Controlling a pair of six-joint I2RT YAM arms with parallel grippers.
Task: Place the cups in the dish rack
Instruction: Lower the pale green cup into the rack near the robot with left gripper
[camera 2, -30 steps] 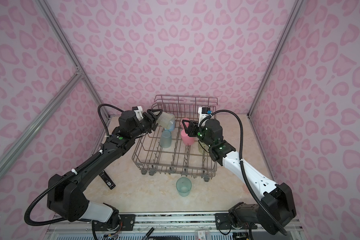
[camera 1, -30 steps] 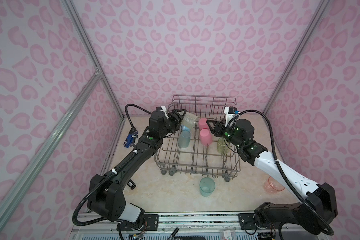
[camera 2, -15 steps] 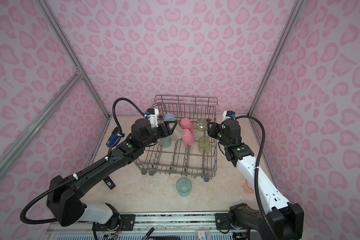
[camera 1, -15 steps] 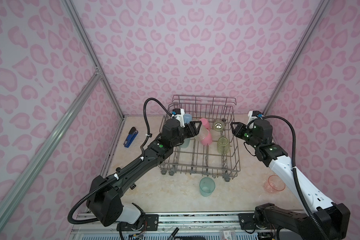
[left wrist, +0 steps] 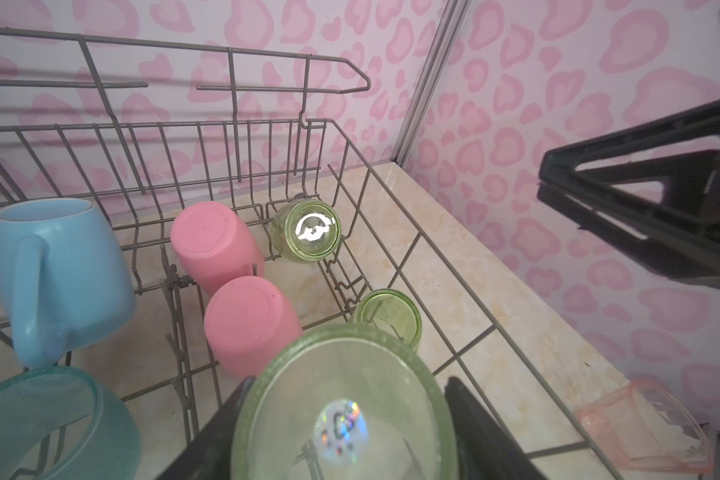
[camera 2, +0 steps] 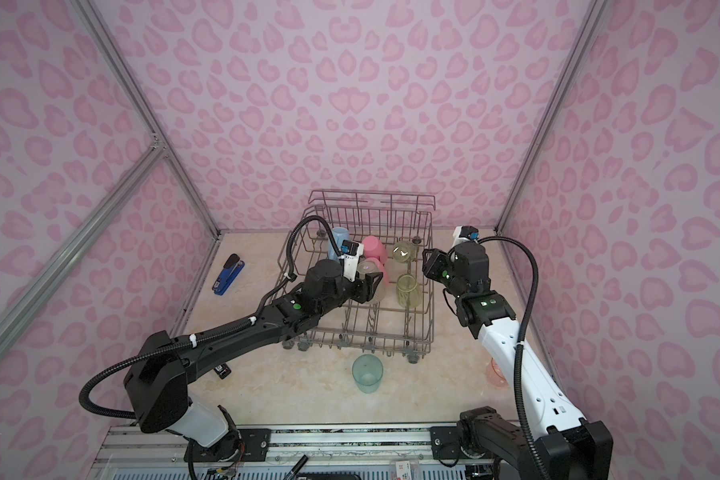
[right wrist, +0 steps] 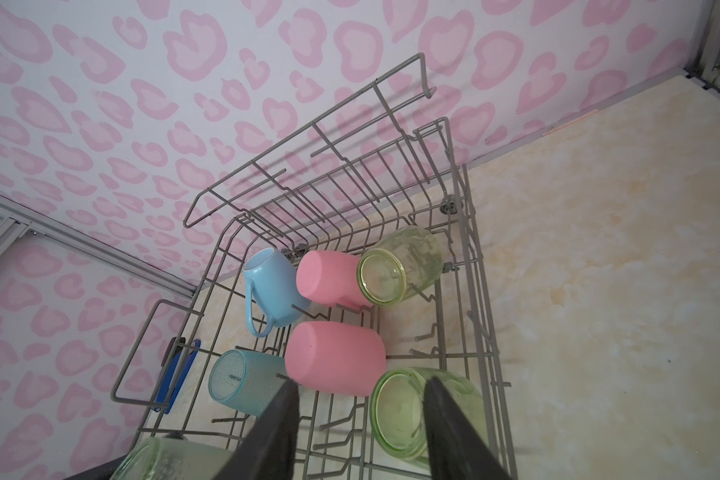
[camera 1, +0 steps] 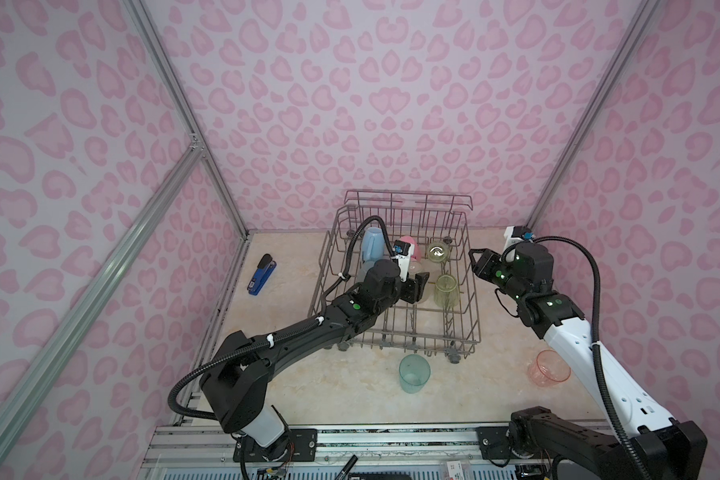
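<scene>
Yellow-green tumbler [left wrist: 341, 399] sits clamped in the left tool [camera 1: 417, 289] over the dish rack [camera 1: 470, 291], while the right tool [camera 1: 475, 264] hangs spread and empty just outside its wall.

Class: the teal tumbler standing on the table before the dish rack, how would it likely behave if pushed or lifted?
The teal tumbler looks see-through and thin-walled, so probably light. It narrows toward its base, so a high push may tip it. Round sides: once down, it would likely roll.
</scene>
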